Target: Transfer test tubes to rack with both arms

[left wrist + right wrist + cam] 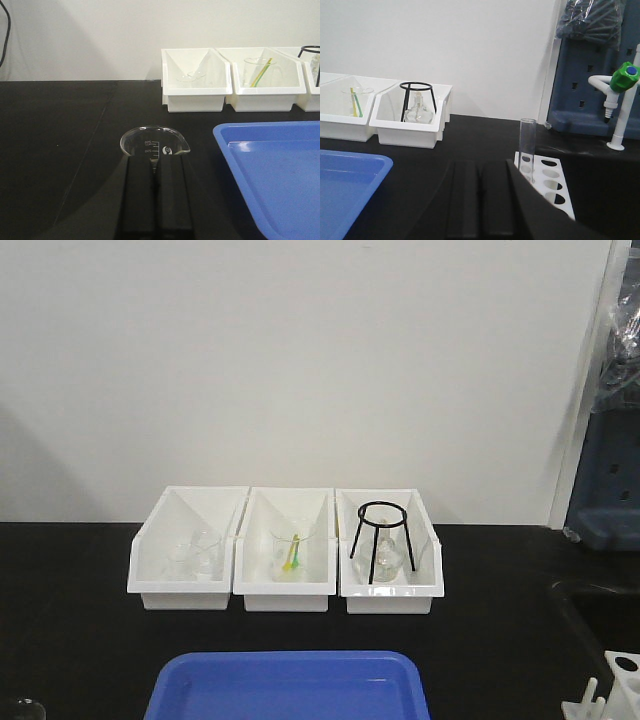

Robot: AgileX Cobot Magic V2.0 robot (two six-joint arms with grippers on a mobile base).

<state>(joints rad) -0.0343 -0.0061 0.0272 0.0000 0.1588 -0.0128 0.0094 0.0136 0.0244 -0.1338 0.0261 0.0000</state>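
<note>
A black worktop (80, 620) runs below a plain white wall (300, 360). A blue tray (290, 685) lies at the worktop's front edge, near the middle. Behind it, along the back edge, three white bins (288, 552) stand side by side, touching: the left one holds small clear glassware (197, 555), the middle one a beaker with a yellow and a green stick (292, 552), the right one a black tripod (381, 540) standing over a round flask (418, 113). Beyond the worktop's right edge a blue-grey pegboard (590, 85) stands upright, with a white tap with a green knob (620, 85) in front of it. The rack (547, 182) sits at the front right corner of the worktop, well apart from the bins; one clear tube (527, 145) stands upright in a hole at its back end, and the other holes in view look empty. In the right wrist view the right gripper (480, 197) lies low just left of the rack, its dark fingers (464, 200) pressed together with only a thin seam between them, pinching nothing. In the left wrist view the left gripper (156, 172) has its fingers (140, 195) likewise pressed together, their tips just before a clear graduated beaker (155, 145) near the worktop's front left, left of the tray.
</note>
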